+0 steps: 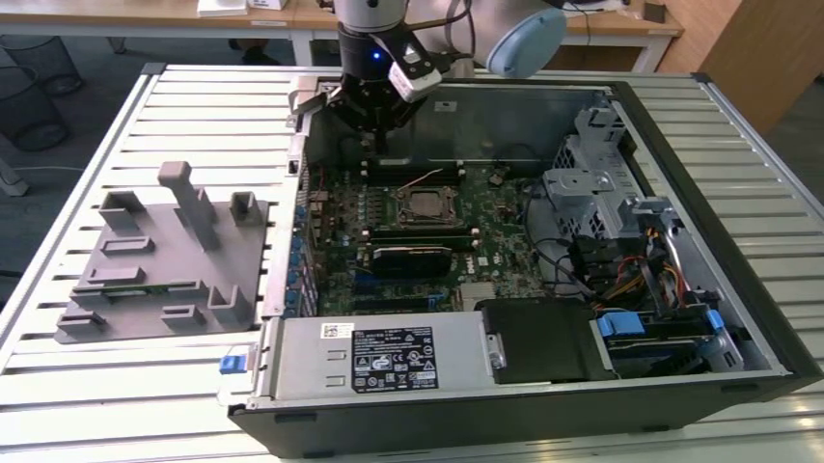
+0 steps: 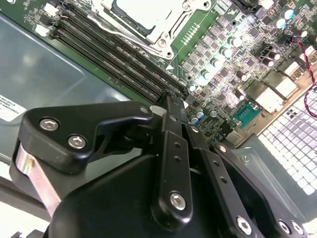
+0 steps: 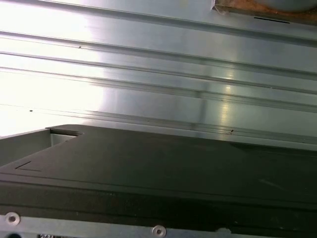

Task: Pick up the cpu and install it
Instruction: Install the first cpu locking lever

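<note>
One gripper (image 1: 376,143) hangs over the open computer case (image 1: 670,193), which lies on a slatted metal table (image 1: 193,96). In the exterior view it sits above the far edge of the motherboard (image 1: 425,246), over the memory slots (image 1: 412,176) and a little toward the exterior view's left of the processor socket.

In the second wrist view its black fingers (image 2: 173,148) run pressed together to a single tip, and nothing can be seen pinched between them. Beyond that tip, past the slots, a pale flat square lies inside the metal socket frame (image 2: 163,44). This is judged to be the cpu (image 2: 141,12), already lying in its seat rather than carried. Whether it is fully bedded, or the frame is clamped down over it, cannot be made out.

A grey fixture (image 1: 168,270) stands on the table beside the case, toward the exterior view's left and well apart from the gripper.

By this reading the pick-up and placing look done, and the step in hand is the tail of the install, with the tool empty and clear of the chip. Any further work at the socket would call for a careful, level approach. The chip must lie flat and square in its seat, and the crowded slots and small parts around the frame leave little room for the closed tip.
</note>
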### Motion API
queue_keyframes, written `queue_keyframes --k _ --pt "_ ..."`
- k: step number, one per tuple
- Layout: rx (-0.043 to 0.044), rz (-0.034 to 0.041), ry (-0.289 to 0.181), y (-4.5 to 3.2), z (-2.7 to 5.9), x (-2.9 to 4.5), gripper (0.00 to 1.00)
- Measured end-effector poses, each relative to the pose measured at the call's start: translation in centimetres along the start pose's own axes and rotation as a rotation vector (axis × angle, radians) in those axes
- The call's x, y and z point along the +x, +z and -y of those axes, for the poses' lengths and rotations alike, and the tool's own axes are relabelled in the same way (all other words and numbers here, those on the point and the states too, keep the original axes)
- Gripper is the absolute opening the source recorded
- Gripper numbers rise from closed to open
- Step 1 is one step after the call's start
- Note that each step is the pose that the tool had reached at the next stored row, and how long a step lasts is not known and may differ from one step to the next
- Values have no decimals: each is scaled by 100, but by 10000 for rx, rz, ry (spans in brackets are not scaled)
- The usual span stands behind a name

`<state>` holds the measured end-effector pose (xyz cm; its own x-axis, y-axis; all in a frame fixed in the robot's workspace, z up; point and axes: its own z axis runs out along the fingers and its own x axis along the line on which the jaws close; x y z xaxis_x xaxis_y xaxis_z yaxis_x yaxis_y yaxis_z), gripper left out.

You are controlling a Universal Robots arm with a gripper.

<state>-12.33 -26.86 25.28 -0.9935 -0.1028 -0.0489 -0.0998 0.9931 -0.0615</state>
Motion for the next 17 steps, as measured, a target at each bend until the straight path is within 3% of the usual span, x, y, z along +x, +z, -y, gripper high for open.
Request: queue_keyframes --k 7,11,17 --pt "0 0 0 1 0 0 11" --pt "-1 1 1 -168 10 -9 11" --pt "-90 7 157 -305 117 22 11"
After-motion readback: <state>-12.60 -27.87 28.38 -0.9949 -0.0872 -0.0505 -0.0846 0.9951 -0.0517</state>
